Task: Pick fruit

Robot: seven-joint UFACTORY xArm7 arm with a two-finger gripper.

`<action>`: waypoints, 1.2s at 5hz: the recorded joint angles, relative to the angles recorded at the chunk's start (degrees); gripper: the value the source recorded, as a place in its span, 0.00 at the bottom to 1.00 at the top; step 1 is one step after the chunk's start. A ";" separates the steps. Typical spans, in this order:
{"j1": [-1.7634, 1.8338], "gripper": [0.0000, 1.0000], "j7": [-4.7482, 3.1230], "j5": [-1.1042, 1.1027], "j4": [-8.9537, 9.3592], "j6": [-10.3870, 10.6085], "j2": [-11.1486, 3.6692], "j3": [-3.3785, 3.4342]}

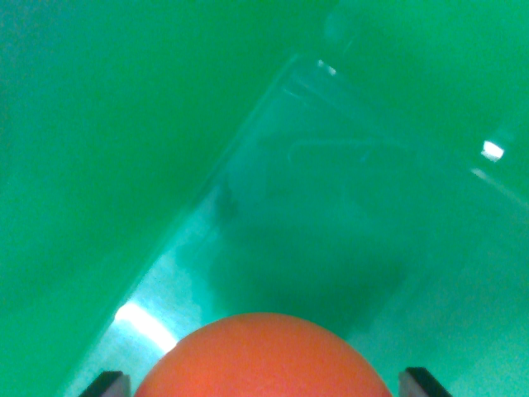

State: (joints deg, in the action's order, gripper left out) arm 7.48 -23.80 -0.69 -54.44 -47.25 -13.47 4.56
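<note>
- The round, smooth orange fruit (263, 357) fills the bottom centre of the wrist view, sitting right between the two dark fingertips of the claw (263, 385); only its upper dome shows, the rest is cut off by the lower edge
- One dark fingertip (106, 384) peeks in at the wrist view's left corner of the fruit, the other at the wrist view's right; each stands just beside the fruit's flank, with a thin sliver of background between tip and skin where the picture shows them
- The claw is spread about as wide as the fruit; whether its pads actually press on the fruit I cannot tell, since any contact would lie below the edge of the picture
- Beyond the claw lies a glossy green plastic container (331, 207) with straight walls; its long edge runs diagonally from near the left fingertip up toward the top centre
- A bright white glare (145, 324) sits on the container's floor just ahead of the fruit on the wrist view's left; a smaller glint (493, 150) shines on its far inner wall, well away from the claw on the wrist view's right
- The container's plain green side wall rises ahead of the claw on the wrist view's left; a dim shadow darkens the container floor directly ahead of the fruit
</note>
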 joint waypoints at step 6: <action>-0.07 1.00 -0.11 0.21 -4.21 -6.42 2.21 0.04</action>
State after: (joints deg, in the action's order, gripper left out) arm 7.41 -23.91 -0.48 -58.65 -53.67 -11.25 4.60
